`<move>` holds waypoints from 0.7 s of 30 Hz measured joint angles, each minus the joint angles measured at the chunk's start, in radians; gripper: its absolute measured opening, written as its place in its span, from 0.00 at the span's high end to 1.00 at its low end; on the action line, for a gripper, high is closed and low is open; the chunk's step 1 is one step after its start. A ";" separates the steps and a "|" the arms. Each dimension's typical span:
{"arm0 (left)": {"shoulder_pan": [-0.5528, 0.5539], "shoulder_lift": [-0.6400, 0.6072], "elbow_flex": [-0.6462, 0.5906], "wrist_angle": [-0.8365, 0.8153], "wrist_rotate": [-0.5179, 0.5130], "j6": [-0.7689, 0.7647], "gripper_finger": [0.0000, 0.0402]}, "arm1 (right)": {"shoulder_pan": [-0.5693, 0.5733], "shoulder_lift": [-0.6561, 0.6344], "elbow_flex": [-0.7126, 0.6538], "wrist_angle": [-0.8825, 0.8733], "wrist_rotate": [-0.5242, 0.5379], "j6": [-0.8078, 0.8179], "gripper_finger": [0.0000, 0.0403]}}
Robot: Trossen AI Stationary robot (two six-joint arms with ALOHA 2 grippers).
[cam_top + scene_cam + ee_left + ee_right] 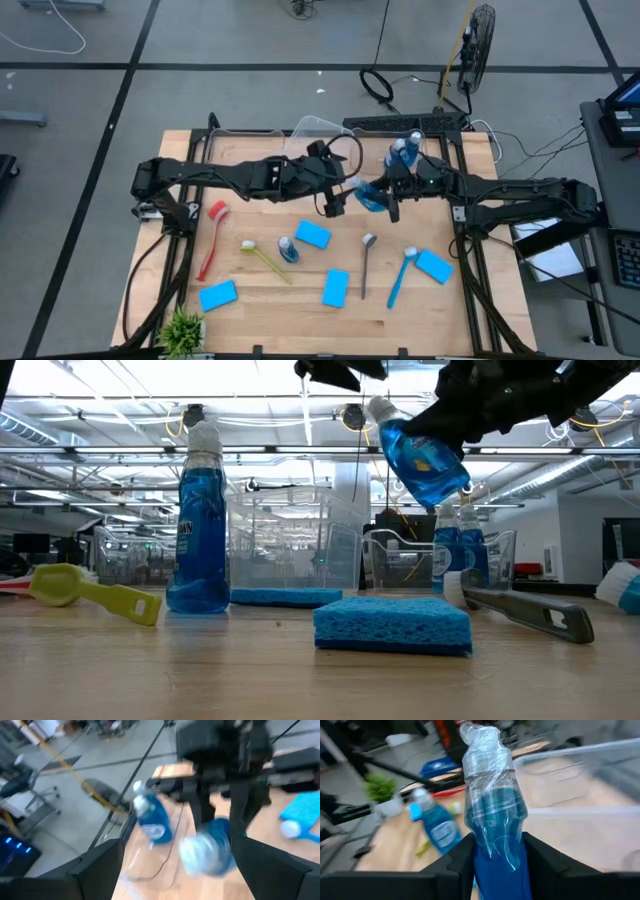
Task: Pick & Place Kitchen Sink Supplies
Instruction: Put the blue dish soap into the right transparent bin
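Right end effector point(495, 851) clamps a blue pale-capped bottle point(492, 815) aloft; left end effector point(175, 865) stands apart. Sponges, brushes remain on table point(290, 300).

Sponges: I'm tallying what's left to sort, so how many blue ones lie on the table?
4 sponges: one mid-table beside the standing bottle, one front centre, one front left near the plant, one right, by the blue brush. The arms may hide others.

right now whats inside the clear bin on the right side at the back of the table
Blue bottles with pale caps stand in the bin. From above at least two show; the right arm covers part of the bin, so any others there cannot be seen.
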 joint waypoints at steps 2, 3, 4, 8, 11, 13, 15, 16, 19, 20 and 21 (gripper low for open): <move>0.002 -0.006 -0.001 -0.022 -0.023 -0.017 0.11 | 0.000 0.000 0.000 0.037 0.065 -0.020 0.68; 0.004 -0.008 -0.001 -0.022 -0.026 -0.022 0.12 | -0.001 0.000 0.000 0.055 0.098 -0.030 0.68; 0.006 -0.010 -0.001 -0.031 -0.027 -0.030 0.13 | -0.001 0.000 0.000 0.079 0.130 -0.040 0.68; 0.010 -0.008 -0.001 -0.072 -0.028 -0.075 0.14 | -0.001 0.000 0.000 0.141 0.251 -0.084 0.68; 0.010 -0.008 -0.001 -0.118 -0.028 -0.099 0.15 | 0.000 0.000 0.000 0.177 0.326 -0.115 0.68; 0.010 -0.008 -0.001 -0.165 -0.028 -0.123 0.15 | 0.001 0.000 0.000 0.200 0.375 -0.136 0.68; 0.010 -0.009 -0.001 -0.206 -0.029 -0.162 0.14 | 0.001 0.000 0.000 0.224 0.406 -0.160 0.68; 0.011 -0.013 -0.001 -0.235 -0.029 -0.182 0.13 | 0.001 0.000 0.000 0.243 0.413 -0.172 0.68; 0.012 -0.020 -0.001 -0.302 -0.031 -0.230 0.12 | 0.001 0.000 0.000 0.302 0.410 -0.210 0.68; 0.012 -0.020 -0.001 -0.324 -0.031 -0.241 0.12 | 0.001 0.000 0.000 0.312 0.409 -0.216 0.68; 0.012 -0.020 -0.001 -0.343 -0.031 -0.251 0.12 | 0.002 0.000 0.000 0.316 0.408 -0.221 0.68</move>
